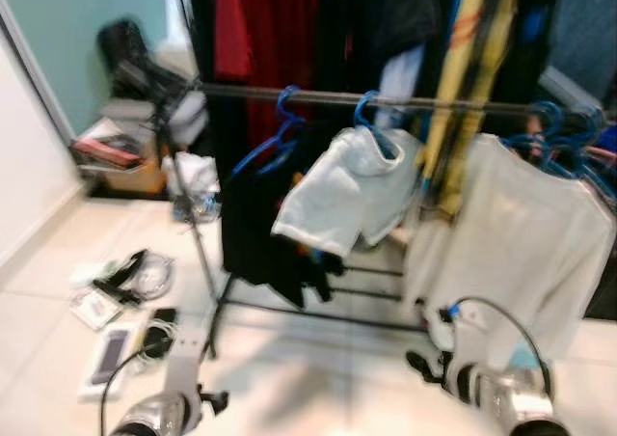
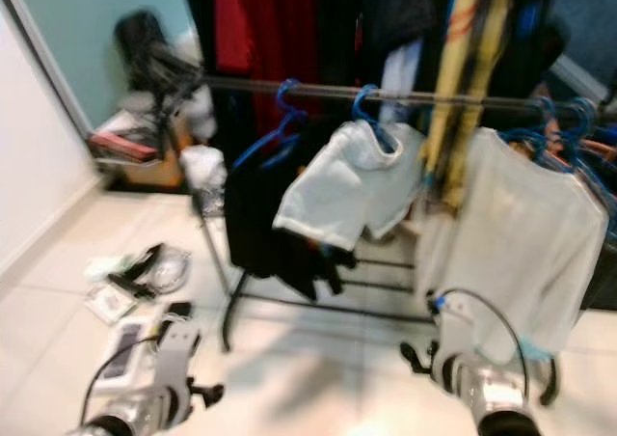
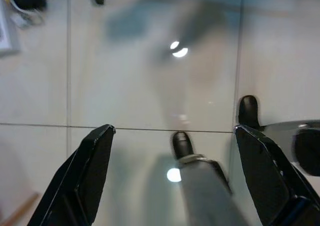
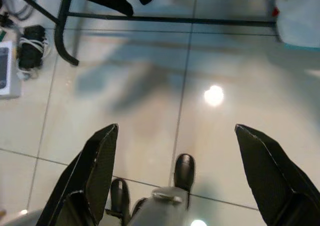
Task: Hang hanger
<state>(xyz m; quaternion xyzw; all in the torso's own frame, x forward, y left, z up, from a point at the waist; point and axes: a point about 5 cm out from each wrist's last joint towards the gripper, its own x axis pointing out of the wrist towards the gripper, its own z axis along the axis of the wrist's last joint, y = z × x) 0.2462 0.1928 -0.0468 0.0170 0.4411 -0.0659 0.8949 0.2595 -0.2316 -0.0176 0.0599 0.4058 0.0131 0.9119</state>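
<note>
Floor tiles (image 1: pixel 308 378), pale and glossy, spread beneath a black clothes rack (image 1: pixel 318 313) whose horizontal rail (image 1: pixel 318 96) crosses the upper part of the head views. Dark, red and yellow garments hang above and behind that rail. On it, toward the robot's right, a large white shirt (image 1: pixel 530 253) hangs from a cluster of blue hangers (image 1: pixel 564 137). Near the middle a blue hanger (image 1: pixel 371 122) is hooked over the rail and carries a smaller pale grey-white garment (image 1: pixel 347 195), which hangs tilted. To its left another blue hanger (image 1: pixel 275 132) sits on the rail with a black garment (image 1: pixel 265 224) below it. Clutter lies on the floor at the robot's left: a flat white box (image 1: pixel 108 359), coiled cables (image 1: pixel 145 277) and small dark items; further back a box of things stands against the wall, too blurred to identify.

Both arms hang low over the tiles. The left gripper (image 3: pixel 172 151) points down at bare floor, its two black fingers (image 3: pixel 87 176) spread wide apart with nothing between them and touching nothing. The right gripper (image 4: pixel 175 151) is likewise spread wide, fingers (image 4: pixel 97 166) empty, over the tiles just in front of the rack's base bar and curved foot (image 4: pixel 65 36). Each wrist view also shows silver legs of the robot's stand tipped with black below it.
</note>
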